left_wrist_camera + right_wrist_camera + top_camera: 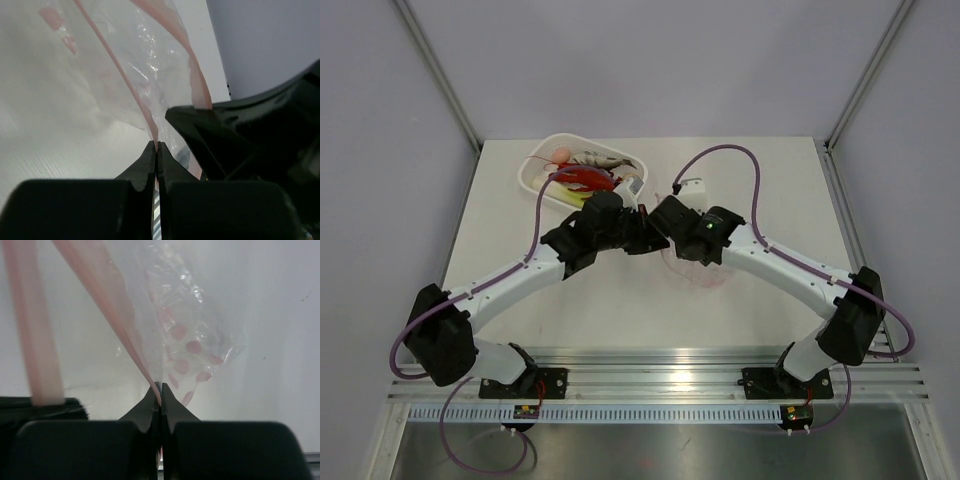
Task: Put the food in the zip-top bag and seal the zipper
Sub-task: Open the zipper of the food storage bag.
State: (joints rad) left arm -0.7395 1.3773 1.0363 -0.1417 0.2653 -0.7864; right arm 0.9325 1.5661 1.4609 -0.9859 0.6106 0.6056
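Left gripper (157, 146) is pressed together, pinching the pink zipper (117, 70) strip right at its tips. Right gripper (160, 388) is closed tight on that strip too, which runs up and left from the tips. From above, the two grippers sit close together over mid-table (the right one's black body fills the right side of the left wrist view).

Zip-top bag (197, 335) spreads ahead of the tips: clear, crinkly, with pink dots. From above it shows as a pinkish patch below the right forearm; cannot tell whether it is lifted off the table.

Food (585, 172) all sits in the white basket (542, 152) at the far left of the table, just beyond the left gripper: red lobster (582, 180), grey fish (602, 160), peach piece (560, 154).

Table (620, 315) is matt white, with fine ribbing up close. Plain pale grey walls (650, 70) enclose three sides, with aluminium posts (440, 70) at the far corners. An aluminium rail (660, 385) along the near edge carries both arm bases. Purple cables (740, 155) loop along each arm.
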